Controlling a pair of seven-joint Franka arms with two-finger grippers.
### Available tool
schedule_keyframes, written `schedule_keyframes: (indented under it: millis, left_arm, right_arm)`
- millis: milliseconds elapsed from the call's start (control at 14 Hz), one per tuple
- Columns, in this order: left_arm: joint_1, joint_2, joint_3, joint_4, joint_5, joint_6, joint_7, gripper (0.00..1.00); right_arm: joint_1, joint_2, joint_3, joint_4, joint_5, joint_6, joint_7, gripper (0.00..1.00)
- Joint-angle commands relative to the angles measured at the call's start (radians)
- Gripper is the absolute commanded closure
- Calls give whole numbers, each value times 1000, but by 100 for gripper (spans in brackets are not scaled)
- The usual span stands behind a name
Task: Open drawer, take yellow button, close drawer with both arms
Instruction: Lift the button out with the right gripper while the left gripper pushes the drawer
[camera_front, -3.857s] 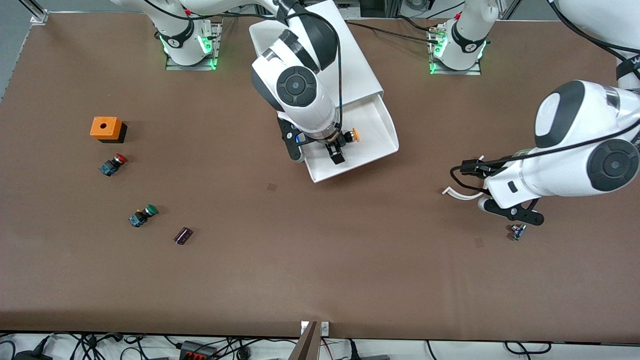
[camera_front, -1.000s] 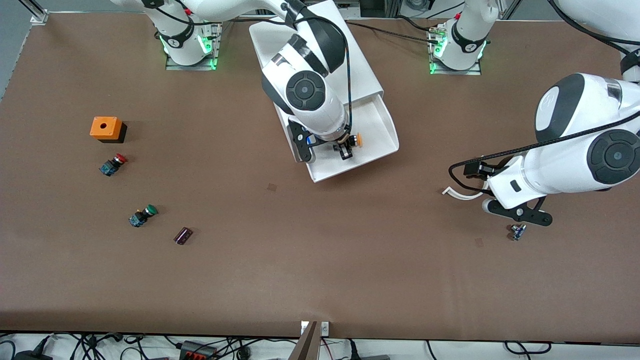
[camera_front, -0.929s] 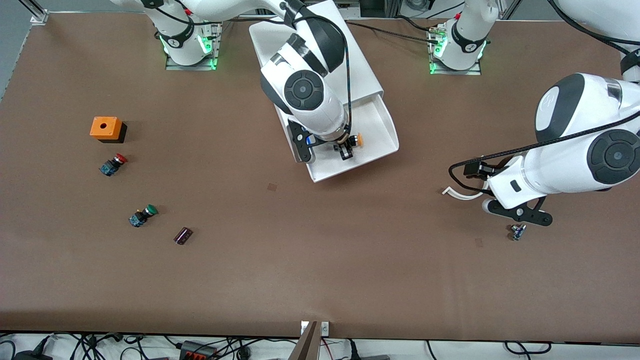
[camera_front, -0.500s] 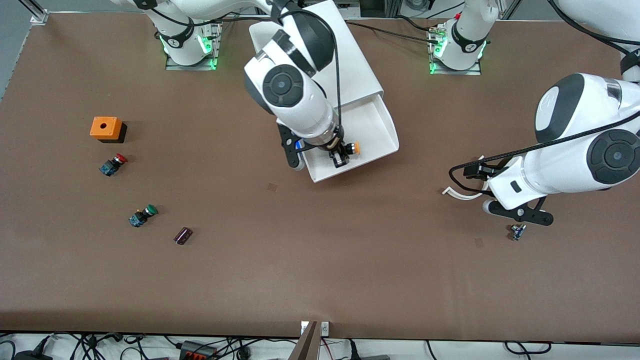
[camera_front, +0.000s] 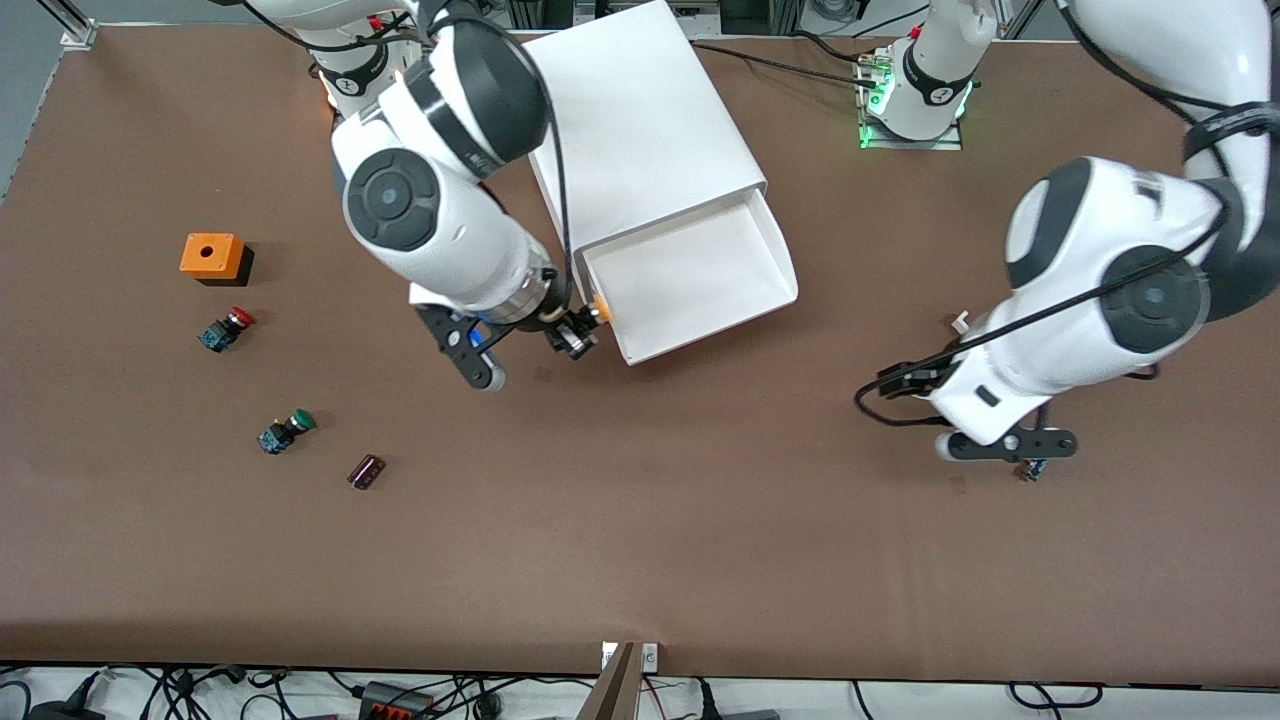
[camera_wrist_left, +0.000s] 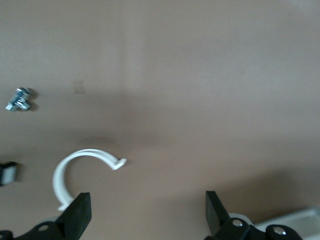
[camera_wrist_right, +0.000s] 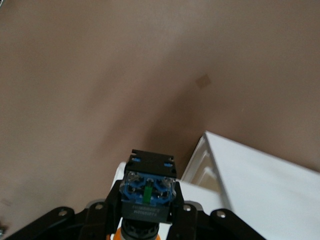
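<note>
The drawer (camera_front: 700, 275) stands pulled out of the white cabinet (camera_front: 640, 110), and its tray shows nothing inside. My right gripper (camera_front: 573, 338) is shut on the button (camera_front: 598, 310) and holds it over the table, just off the drawer's front corner toward the right arm's end. In the right wrist view the button (camera_wrist_right: 149, 192) shows its blue and black body between the fingers (camera_wrist_right: 102, 212), with the drawer's corner (camera_wrist_right: 260, 180) beside it. My left gripper (camera_front: 1005, 446) hangs over the table toward the left arm's end. In its wrist view the left gripper (camera_wrist_left: 147, 220) is open and empty.
An orange box (camera_front: 212, 256), a red-capped button (camera_front: 226, 330), a green-capped button (camera_front: 285, 432) and a small dark part (camera_front: 366, 471) lie toward the right arm's end. A small metal part (camera_front: 1033, 468) and a white curved clip (camera_wrist_left: 75, 170) lie below the left gripper.
My right gripper has lifted the button out of the drawer and carried it toward the right arm's end, past the drawer's corner. My left arm has shifted slightly toward the table's middle.
</note>
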Motion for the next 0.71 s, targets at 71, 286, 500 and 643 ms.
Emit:
schedule_keyframes:
  millis: [71,286,500,643]
  left_arm:
    - [-88,39,-1,-11,15,102,-255,0]
    - [-151,58,-1,-63,15,197,-375,0]
    - [-208,49,-1,-129,15,235,-486,0]
    - [-231,40,-4,-161,15,237,-487,0]
  right_arm:
    - [-102,-67,8,-159,-38,-10,-366,90]
    - [-196,-87,8,-264,-46,-1,-655,90]
    - [-245,-98,3,-373,-106,58,-821,90]
    - [-260,-142,3,-507,-130,163,-887,90]
